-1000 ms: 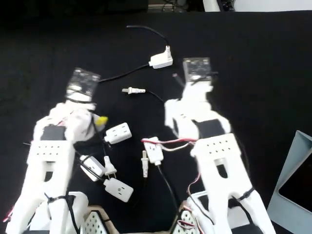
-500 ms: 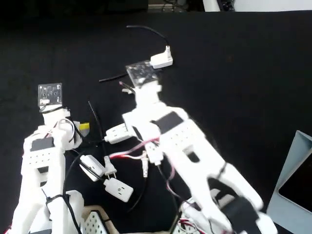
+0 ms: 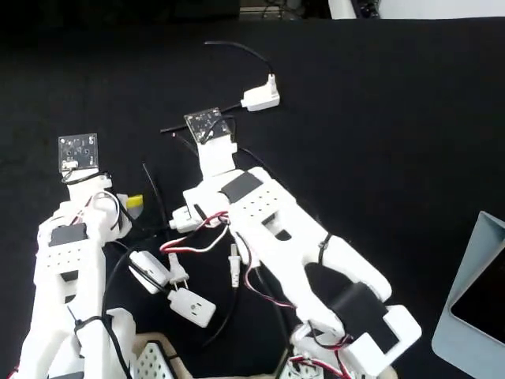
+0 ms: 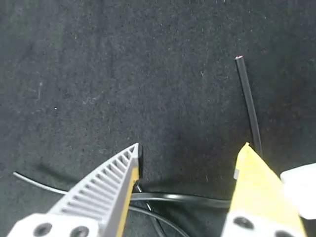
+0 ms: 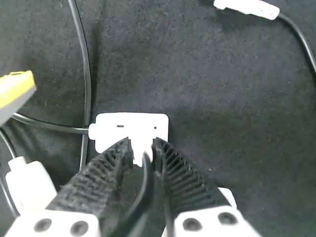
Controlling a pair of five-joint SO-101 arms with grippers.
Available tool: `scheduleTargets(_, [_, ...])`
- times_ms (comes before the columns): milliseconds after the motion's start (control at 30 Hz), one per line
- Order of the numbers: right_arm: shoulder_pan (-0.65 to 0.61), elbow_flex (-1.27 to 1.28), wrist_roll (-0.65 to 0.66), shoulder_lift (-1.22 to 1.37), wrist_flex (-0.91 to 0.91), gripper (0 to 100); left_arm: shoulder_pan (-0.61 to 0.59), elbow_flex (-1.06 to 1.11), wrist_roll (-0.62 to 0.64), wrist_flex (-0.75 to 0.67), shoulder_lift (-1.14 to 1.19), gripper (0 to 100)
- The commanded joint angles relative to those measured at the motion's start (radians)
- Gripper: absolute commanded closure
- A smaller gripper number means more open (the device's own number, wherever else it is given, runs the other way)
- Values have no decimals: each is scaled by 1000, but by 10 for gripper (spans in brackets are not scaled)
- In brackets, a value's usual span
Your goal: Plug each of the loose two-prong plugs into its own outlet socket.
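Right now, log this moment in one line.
left gripper open, above cloth | right gripper shut on plug, at outlet socket | seating unconfirmed

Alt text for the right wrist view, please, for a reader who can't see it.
The right gripper, shut on a white plug with a black cord, holds it at a white outlet on black cloth. Another plug lies farther off.

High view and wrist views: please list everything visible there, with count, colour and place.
table cloth: 1, black, under everything
outlet sockets: 4, white; one centre-left, two near front edge, one partly under right gripper
loose plugs: 3, white; two toward front, one farther back
corded block: 1, white, far middle
box: 1, grey-blue, right edge
held plug: 1, white, against centre-left socket
left gripper: 1, yellow and grey, open over cloth
right gripper: 1, dark, shut on held plug
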Motion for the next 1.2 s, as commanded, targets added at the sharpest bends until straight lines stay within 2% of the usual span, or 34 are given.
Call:
scheduleTargets(0, [-5, -44, -11, 2, -12, 986, -8, -5, 12, -17, -26, 693])
scheduleTargets(967, [44, 2, -9, 5, 9, 986, -4, -5, 12, -17, -26, 693])
scheduleTargets(1167, [-43, 51, -8, 5, -48, 986, -4, -5, 12, -17, -26, 693])
